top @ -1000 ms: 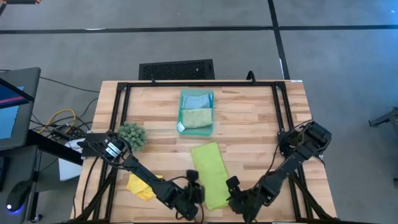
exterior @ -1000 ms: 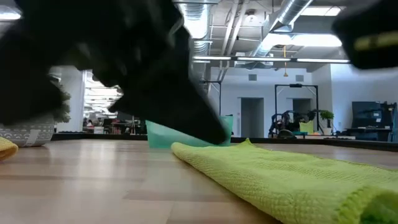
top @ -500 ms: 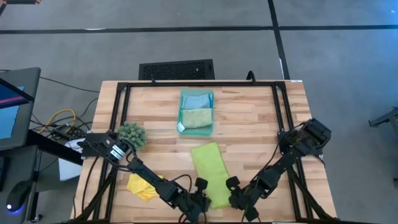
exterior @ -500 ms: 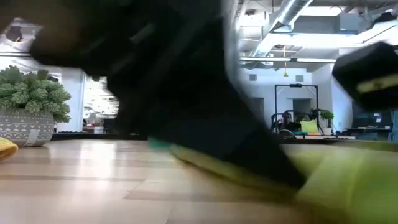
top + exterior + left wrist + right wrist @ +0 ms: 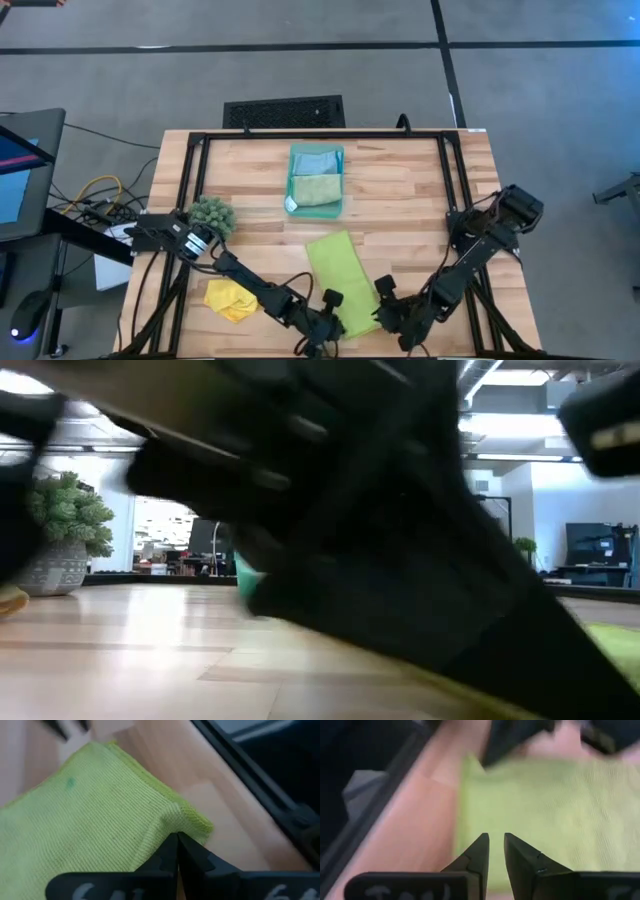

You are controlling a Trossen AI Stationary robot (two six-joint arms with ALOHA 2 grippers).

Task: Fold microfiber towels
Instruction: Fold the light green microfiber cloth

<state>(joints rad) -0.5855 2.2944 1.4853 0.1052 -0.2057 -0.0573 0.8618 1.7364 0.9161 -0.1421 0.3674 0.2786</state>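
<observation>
Grippers sit low at the table's near edge: left gripper (image 5: 333,318) is clenched on the lime towel's (image 5: 343,276) near corner, right gripper (image 5: 388,306) narrowly parted over its near right edge. Lime towel runs near-to-far, slightly slanted. Farther, two towels (image 5: 316,176) fill the tray (image 5: 292,205).

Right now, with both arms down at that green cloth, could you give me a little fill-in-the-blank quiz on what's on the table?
1. Both claws are working at the near end of the ______ green towel.
2. The left claw is ______ on that towel's corner.
3. The teal tray holds ______ folded towels.
4. The crumpled towel lying alone beside the left arm is ______.

Missing words: lime; shut; two; yellow
</observation>
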